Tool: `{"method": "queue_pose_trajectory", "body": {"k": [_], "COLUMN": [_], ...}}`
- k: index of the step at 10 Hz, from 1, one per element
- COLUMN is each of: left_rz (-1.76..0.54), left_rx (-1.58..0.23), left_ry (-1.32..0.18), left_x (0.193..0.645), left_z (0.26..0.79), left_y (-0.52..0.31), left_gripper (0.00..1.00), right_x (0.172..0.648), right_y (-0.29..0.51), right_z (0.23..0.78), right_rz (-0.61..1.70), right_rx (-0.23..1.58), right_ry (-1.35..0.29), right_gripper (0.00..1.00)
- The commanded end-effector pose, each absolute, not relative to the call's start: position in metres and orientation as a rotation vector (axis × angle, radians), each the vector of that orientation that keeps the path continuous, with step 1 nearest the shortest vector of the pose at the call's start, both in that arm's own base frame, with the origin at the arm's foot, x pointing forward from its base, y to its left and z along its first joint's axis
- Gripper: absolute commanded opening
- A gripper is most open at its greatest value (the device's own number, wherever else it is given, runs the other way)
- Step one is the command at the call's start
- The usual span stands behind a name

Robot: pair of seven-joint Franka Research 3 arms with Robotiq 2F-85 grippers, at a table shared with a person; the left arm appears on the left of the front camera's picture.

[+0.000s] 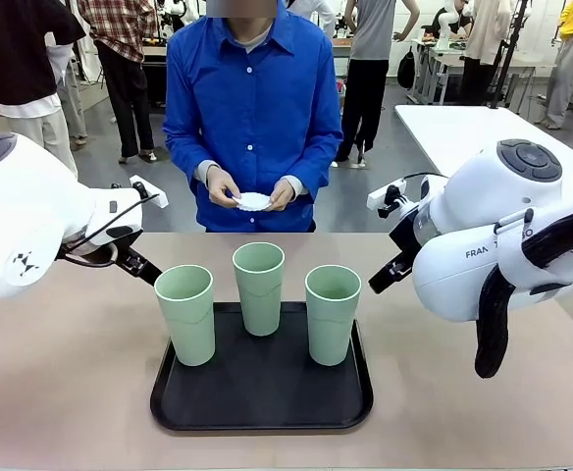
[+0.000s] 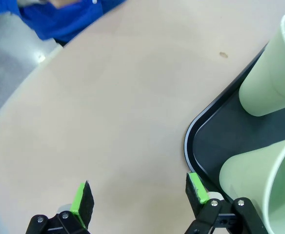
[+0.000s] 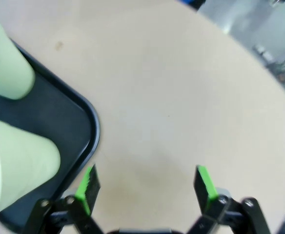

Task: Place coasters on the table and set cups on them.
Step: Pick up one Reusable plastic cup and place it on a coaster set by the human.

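— Left end effector (image 2: 138, 191), anyone got a read on it? Looks wide open to me in the left wrist view, green pads (image 2: 80, 199) far apart and nothing between them but bare worktop (image 2: 108, 107).

— Yep, fully spread and empty. It hangs just beside the rounded corner of the black tray (image 2: 193, 141), lower right of that frame. One pad sits right next to the rim, can't tell if it actually touches. Two of the cups (image 2: 267, 78) poke in at the right edge there.

— And the right end effector (image 3: 146, 176)?

— Same deal: jaws gaping, holding nothing, over plain worktop, with the tray corner at the lower left of its own wrist view.

— So where are the cups exactly?

— Front view has all three mint-green ones upright on the tray, bottom centre of the frame. One is left, one further back in the middle, one right, and none touch each other.

— Coasters (image 1: 254, 201)?

— Top centre of the front view, a small white scalloped-edged bunch held between both hands (image 1: 221, 186) of the person (image 1: 252, 98) in the blue shirt, who stands at the far edge of the worktop. Can't count them from here, tbh.
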State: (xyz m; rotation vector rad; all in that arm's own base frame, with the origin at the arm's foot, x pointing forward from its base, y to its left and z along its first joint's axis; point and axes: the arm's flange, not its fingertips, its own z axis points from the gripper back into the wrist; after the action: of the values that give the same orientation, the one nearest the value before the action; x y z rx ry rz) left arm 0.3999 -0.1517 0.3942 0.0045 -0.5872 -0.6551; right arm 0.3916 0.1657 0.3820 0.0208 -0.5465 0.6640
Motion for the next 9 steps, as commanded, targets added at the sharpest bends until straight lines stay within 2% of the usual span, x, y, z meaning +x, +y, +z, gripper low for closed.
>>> {"method": "queue_pose_trajectory", "body": {"k": [1, 4, 6, 8, 9], "left_rz": [-0.729, -0.728, -0.727, -0.705, -0.728], "left_rx": [0.057, 0.087, -0.018, -0.116, 0.000], "left_ry": [-0.595, -0.472, -0.327, -0.261, -0.326], "left_x": [0.362, 0.310, 0.284, 0.268, 0.291], "left_z": [0.437, 0.491, 0.502, 0.487, 0.508], "left_y": [-0.139, -0.121, -0.113, -0.110, -0.118], "left_gripper": [1.00, 1.00, 1.00, 1.00, 1.00], "right_x": [0.348, 0.266, 0.216, 0.211, 0.240], "right_y": [0.163, 0.166, 0.172, 0.155, 0.184], "right_z": [0.420, 0.465, 0.468, 0.448, 0.498], "right_rz": [0.682, 0.652, 0.645, 0.635, 0.648], "right_rx": [-0.002, -0.101, -0.114, -0.128, -0.139], "right_ry": [-0.481, -0.364, -0.307, -0.277, -0.292], "right_gripper": [1.00, 1.00, 1.00, 1.00, 1.00]}}
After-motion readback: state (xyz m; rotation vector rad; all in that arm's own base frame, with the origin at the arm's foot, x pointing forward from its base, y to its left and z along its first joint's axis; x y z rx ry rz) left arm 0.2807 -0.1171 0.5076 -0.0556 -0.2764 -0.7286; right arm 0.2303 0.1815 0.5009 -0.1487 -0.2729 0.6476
